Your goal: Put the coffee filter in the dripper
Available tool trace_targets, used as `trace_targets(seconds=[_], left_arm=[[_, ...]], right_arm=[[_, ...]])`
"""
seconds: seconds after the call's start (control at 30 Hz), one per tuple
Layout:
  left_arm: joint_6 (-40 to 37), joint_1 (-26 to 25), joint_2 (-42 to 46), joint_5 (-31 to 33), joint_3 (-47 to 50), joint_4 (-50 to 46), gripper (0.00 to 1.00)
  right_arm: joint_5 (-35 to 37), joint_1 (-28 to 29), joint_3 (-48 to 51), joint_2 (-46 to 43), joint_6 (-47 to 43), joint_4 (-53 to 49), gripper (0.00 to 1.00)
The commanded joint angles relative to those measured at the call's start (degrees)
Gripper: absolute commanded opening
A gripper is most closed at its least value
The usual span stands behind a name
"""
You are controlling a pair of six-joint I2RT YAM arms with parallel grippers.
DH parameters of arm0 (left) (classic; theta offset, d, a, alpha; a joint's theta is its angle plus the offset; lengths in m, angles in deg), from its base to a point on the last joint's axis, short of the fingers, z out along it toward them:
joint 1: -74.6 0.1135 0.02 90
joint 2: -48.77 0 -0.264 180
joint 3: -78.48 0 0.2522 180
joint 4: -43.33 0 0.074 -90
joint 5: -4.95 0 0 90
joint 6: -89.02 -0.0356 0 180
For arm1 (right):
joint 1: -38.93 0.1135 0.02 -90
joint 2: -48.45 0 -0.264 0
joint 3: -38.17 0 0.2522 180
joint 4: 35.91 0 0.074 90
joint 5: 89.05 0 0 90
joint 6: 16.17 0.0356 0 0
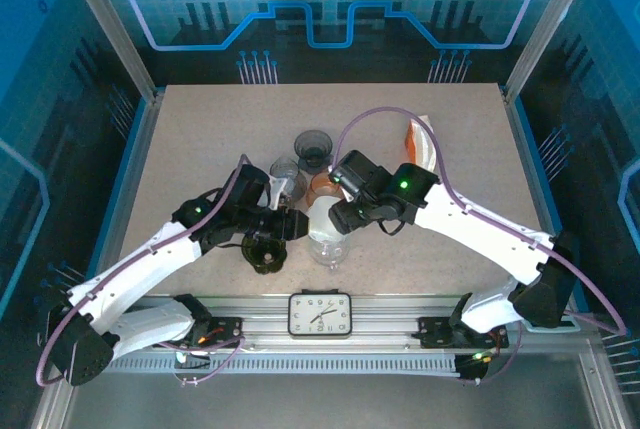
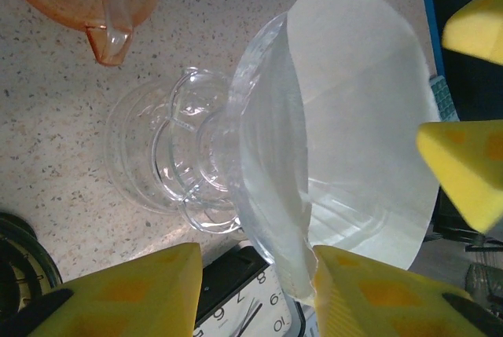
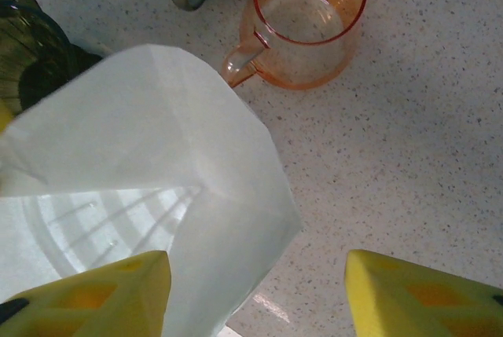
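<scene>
You have a speckled table [image 1: 200, 149] with a clear dripper [image 1: 328, 241] standing near its front middle. Just behind the clear dripper is an orange pitcher [image 1: 322, 187], with a grey cup [image 1: 313, 149] behind that. A dark dripper [image 1: 265, 252] sits just to its left, and an orange-white packet [image 1: 421, 141] lies well behind to its right.

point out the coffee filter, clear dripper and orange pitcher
coffee filter [image 3: 157, 141], right wrist view, paper's middle
clear dripper [image 2: 177, 156], left wrist view, its base
orange pitcher [image 3: 314, 70], right wrist view, side wall
</scene>
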Motion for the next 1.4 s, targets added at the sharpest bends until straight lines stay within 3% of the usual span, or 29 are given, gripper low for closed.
trace_targets(seconds=[0.0, 0.33, 1.1, 1.37], left_arm=[[-1.33, -0.53, -0.27, -0.12, 0.69, -0.84, 0.42], [-1.33, -0.52, -0.4, 0.31, 0.82, -0.52, 0.43], [0.23, -0.53, -0.92, -0.25, 1.68, 1.5, 0.43], [2.83, -0.39, 1.89, 0.8, 2.08, 5.99, 0.58]], right_arm=[[-2.5, -0.67, -2.43, 2.8, -0.67, 0.92, 0.64], [-4.17, -1.94, -2.22, 9.15, -2.46, 1.12, 0.65], [-3.32, -2.58, 4.95, 13.22, -2.16, 6.32, 0.65], [-2.29, -2.46, 5.69, 13.27, -1.86, 7.07, 0.65]])
